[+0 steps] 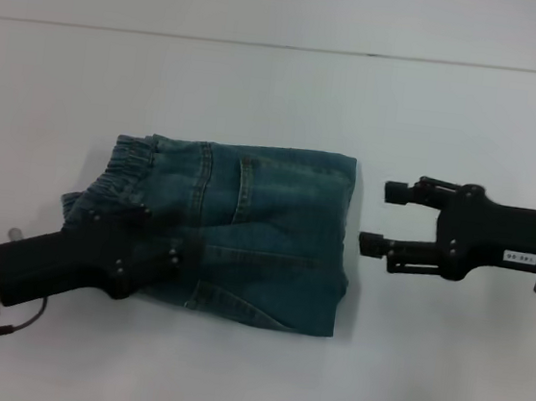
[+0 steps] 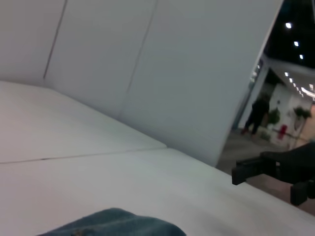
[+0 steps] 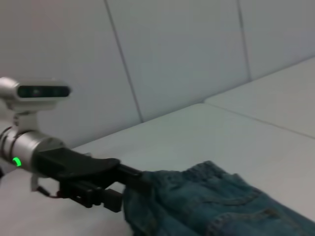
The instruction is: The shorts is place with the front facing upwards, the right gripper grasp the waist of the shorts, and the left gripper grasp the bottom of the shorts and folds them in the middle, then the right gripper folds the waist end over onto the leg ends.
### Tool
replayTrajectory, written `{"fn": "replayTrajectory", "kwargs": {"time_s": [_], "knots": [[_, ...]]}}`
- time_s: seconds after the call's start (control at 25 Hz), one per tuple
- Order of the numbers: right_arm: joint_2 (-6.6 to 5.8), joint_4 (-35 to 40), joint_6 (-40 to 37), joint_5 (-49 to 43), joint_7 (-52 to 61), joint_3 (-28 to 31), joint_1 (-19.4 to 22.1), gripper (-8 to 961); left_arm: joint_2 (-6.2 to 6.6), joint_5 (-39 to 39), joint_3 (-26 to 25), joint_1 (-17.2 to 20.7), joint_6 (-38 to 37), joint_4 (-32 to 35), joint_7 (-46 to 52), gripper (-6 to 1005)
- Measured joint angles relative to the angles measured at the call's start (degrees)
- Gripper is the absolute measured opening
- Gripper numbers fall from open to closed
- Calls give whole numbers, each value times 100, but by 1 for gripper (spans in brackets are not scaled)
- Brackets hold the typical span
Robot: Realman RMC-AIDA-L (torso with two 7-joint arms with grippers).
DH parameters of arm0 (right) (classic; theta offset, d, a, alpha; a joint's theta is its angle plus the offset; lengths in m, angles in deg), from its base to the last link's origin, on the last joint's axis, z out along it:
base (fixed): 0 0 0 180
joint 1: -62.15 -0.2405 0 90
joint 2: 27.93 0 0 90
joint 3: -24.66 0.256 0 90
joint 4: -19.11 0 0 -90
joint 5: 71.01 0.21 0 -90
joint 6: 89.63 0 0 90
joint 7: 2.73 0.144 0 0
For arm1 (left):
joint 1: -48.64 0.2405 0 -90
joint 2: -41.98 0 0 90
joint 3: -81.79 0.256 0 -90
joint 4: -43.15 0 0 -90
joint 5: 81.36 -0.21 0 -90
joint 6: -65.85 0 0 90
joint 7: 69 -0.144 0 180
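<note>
Two grippers: left gripper (image 1: pixel 161 246) above shorts (image 1: pixel 265 229); right gripper (image 1: pixel 382 216) apart, spread.

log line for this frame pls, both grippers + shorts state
shorts: folded, flat on table | left gripper: over waist-side edge, above denim | right gripper: open, apart from shorts, beside opposite edge

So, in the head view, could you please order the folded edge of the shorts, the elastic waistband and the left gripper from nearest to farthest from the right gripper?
From the right gripper, open on the right:
1. Folded edge of the shorts, facing it.
2. Left gripper, above the shorts' near-left part.
3. Elastic waistband, far-left end.
</note>
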Motion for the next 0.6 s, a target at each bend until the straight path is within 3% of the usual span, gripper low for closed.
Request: {"fn": "replayTrajectory", "kwargs": {"time_s": [0.28,0.6], "knots": [[29,-296,-103,193,-290,-176,-22,921,-1,68,116,76,-298,593,-57,687],[42,-764,-112,274,-865,-381,-111,921,-10,72,191,119,-353,697,-191,900]]}}
